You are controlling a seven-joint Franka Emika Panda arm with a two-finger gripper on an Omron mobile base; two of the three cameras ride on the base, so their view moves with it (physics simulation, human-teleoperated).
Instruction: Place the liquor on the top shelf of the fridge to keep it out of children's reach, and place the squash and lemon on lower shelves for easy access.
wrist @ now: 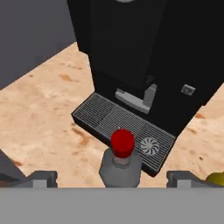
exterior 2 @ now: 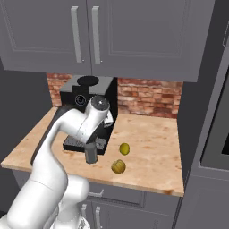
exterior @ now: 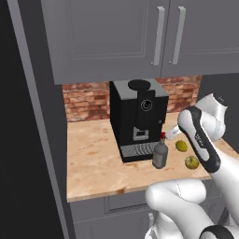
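The liquor (wrist: 120,162) stands low centre of the hand view on the tabletop (wrist: 39,122), before the coffee machine (wrist: 144,57). The fingers (wrist: 113,180) are spread wide, empty, straddling it. Back off to the right and descend, still open, turning level to point at the bottle from the side.

Hidden and cut-off parts around the liquor

In the right base view the arm covers the liquor (exterior 2: 91,154) above its lower body; in the hand view its base is cut off, and we see a yellow fruit (wrist: 217,178) clipped at the right edge.
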